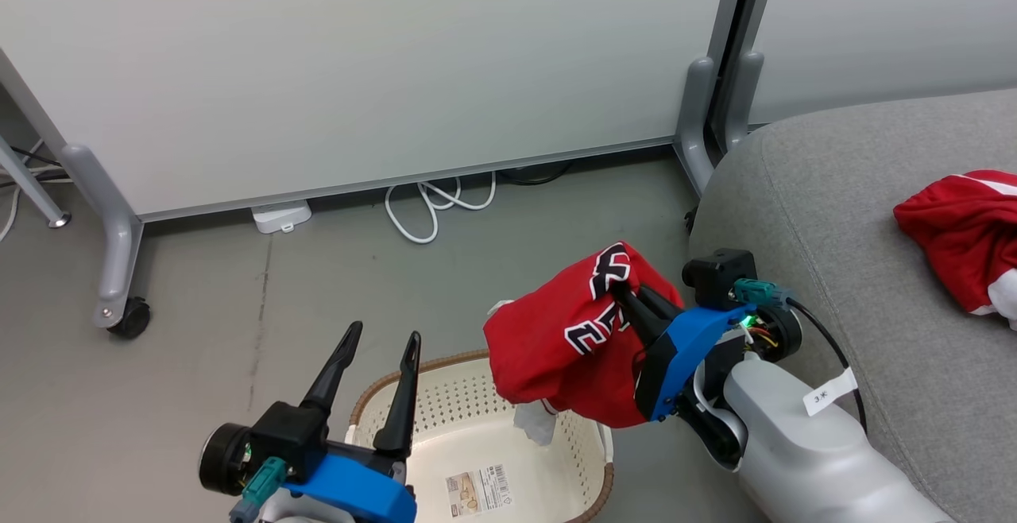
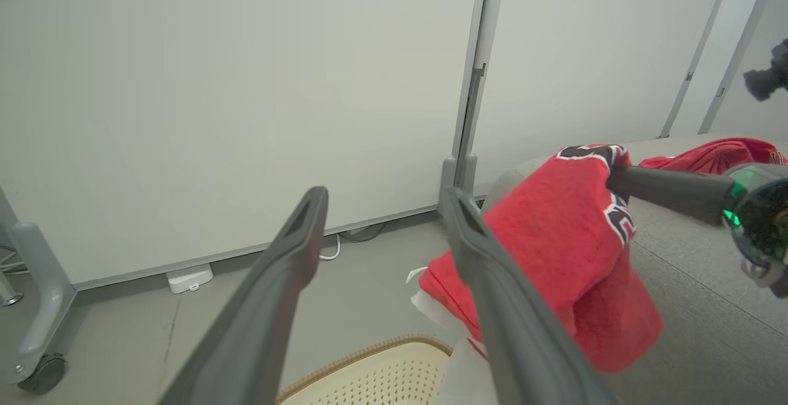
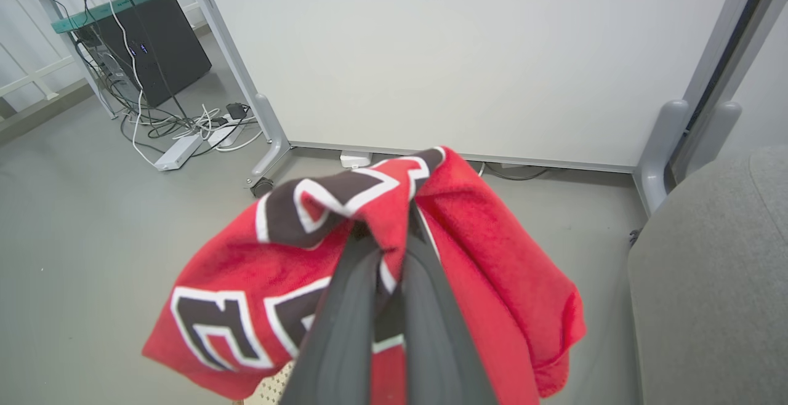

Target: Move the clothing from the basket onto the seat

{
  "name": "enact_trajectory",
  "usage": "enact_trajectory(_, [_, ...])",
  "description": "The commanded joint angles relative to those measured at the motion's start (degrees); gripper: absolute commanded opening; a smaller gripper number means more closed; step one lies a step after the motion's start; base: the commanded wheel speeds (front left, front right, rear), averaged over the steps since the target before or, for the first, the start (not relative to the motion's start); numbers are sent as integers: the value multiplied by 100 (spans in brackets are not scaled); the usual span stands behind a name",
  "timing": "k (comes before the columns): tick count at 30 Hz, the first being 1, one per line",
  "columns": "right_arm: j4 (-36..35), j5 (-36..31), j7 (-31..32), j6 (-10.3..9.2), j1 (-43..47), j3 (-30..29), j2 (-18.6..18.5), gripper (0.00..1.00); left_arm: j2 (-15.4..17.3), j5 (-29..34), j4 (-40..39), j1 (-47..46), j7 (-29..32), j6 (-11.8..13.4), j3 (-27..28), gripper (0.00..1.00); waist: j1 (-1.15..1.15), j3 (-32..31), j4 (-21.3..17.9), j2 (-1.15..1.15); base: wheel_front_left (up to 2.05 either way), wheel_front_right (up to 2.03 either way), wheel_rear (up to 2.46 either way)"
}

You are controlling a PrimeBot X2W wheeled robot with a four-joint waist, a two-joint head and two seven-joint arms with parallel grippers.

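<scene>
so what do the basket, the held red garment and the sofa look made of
The basket looks like moulded cream plastic, smooth, punched with rows of holes; its brown rim looks woven. The held garment seems soft red fabric, fuzzy and matte, draping in folds. The sofa looks like grey woven upholstery, matte, finely speckled.

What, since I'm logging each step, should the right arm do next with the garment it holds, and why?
Probably swing the lettered garment rightward over the seat before opening. The right tool is shut on it, and it hangs over the basket, short of the seat where another red garment already lies.
</scene>
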Motion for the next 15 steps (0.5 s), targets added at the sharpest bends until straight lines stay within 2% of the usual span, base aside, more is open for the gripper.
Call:
enact_trajectory(1, [-34,-40,-36,1,50,-39,-30,0,-32,74,-13,69,-27,-51,96,100,0,8,9,0,0,0,0])
enact_trajectory(15, [-303,-197,-36,1,204,-301,-33,0,-361,511,50,153,-27,-363,653,100,0,22,-115,0,0,0,0])
